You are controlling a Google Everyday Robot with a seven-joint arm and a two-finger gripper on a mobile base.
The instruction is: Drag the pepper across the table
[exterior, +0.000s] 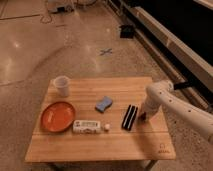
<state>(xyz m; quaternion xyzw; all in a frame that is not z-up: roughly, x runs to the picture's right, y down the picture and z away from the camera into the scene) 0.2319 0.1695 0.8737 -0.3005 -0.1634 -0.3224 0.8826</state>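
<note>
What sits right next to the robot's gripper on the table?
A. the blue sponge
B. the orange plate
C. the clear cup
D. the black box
D. The gripper is down at the table's right side, just right of the black box; the plate, cup and sponge lie farther left.

Wooden table (90, 145): cup (61, 85), orange plate (57, 116), sponge (103, 104); pincer (143, 116) at right.

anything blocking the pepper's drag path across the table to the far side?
Yes. The gripper is down at the table's right side, with the pepper barely visible beneath it. Directly leftward lies the black object, then the blue sponge, white tube and orange plate.
</note>
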